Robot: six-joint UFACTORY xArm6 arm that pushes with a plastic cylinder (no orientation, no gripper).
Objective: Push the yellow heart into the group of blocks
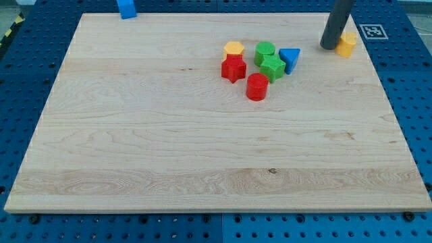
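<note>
The yellow heart (347,44) lies near the board's upper right edge. My tip (331,46) stands right beside it on its left, touching or nearly touching it and hiding part of it. The group of blocks lies to the left of the tip: a yellow hexagon (233,48), a red star (233,68), a green cylinder (264,50), a green star (273,67), a blue triangle (290,59) and a red cylinder (257,87). The blue triangle is the group's block nearest the tip.
A blue block (126,9) sits at the board's top edge on the left. The wooden board (202,148) lies on a blue perforated table. A printed marker tag (370,30) lies off the board at the top right.
</note>
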